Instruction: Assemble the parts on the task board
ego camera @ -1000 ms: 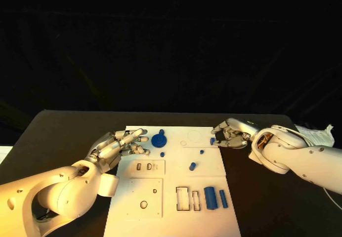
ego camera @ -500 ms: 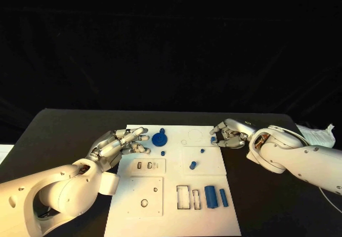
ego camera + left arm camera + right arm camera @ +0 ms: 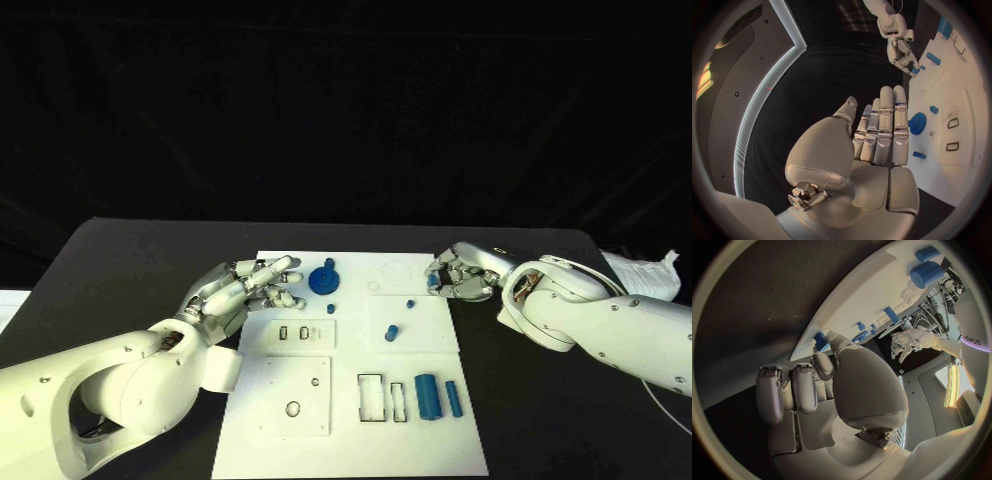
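Fingers of right hand (image 3: 464, 273) pinch small blue part (image 3: 431, 281) at white task board (image 3: 346, 420) edge; left hand (image 3: 245, 287) fingers straight, together, empty, w/ round blue disc (image 3: 323, 279) just beyond tips.

The left robot hand (image 3: 245, 288) reaches in palm sideways with its fingers (image 3: 886, 125) straight, side by side, holding nothing. The right robot hand (image 3: 464, 272) has its fingers (image 3: 786, 392) curled inward, thumb bent toward them; whether it grips anything is unclear.

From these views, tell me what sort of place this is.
Probably a robotics lab bench: a black table against a dark backdrop, a white task board with small blue parts, and two robot hands over it.
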You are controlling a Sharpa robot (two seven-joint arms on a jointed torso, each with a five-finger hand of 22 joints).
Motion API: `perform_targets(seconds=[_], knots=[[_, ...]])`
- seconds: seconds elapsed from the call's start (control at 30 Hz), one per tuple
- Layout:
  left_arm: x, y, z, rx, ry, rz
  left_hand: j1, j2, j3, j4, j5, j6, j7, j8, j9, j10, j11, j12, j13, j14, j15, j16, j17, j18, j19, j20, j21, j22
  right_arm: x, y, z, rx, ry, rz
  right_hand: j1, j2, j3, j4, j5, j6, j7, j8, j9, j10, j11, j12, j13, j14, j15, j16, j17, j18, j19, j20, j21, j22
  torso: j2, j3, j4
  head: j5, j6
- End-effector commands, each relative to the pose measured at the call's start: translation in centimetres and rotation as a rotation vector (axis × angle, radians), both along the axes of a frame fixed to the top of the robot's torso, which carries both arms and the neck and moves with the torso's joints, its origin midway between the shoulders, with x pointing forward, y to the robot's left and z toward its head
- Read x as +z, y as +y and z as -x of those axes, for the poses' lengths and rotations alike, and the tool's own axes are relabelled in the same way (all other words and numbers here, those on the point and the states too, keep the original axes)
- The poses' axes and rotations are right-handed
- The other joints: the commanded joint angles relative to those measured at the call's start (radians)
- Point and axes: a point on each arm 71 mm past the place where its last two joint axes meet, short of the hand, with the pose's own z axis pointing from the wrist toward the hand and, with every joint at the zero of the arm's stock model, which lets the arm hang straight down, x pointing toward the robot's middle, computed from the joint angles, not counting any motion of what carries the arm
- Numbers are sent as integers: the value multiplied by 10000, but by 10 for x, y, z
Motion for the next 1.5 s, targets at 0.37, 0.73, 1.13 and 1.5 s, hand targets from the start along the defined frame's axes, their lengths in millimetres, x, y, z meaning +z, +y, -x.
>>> perform_targets(seconds=[0.37,0.73,1.13,1.5], knots=[[1,-2,1,-189,-54,140,35,90,18,-57,34,-43,2,-64,2,-81,-2,-66,11,-50,-2,45,14,89,-54,0,-59,12,-3,-2,-1,-29,144,213,23,89,-56,-21,-61,60,9,63,17,60,-34,50,24,569,-76,37,224,-194,32,-15,32,744,-2,9,-5,0,-10],[1,-2,1,-192,-52,140,35,90,18,-57,34,-43,2,-64,2,-81,-2,-66,11,-50,-2,45,14,89,-54,0,-59,12,-3,-1,-1,5,125,195,38,240,-42,-27,-104,294,-58,141,45,113,-87,117,83,577,-119,56,259,-200,48,-50,42,771,0,12,-4,-2,-23],[1,-1,1,-188,-35,128,35,90,18,-57,34,-43,2,-64,2,-81,-2,-66,11,-50,-2,45,14,89,-54,0,-59,12,0,-2,-2,-289,-178,59,230,1003,256,-108,-995,900,-319,380,185,254,-300,244,212,601,-295,113,367,-220,108,-211,78,870,-5,11,-5,-16,-43],[1,-1,1,-178,-30,120,56,95,45,-93,33,-38,3,-65,7,-77,-1,-70,21,-72,-1,52,42,90,-66,3,-57,19,6,10,3,-360,-420,-434,290,1044,335,-222,-781,946,-351,387,221,285,-334,264,246,607,-332,125,393,-225,123,-254,87,895,-17,13,-5,17,-6]])
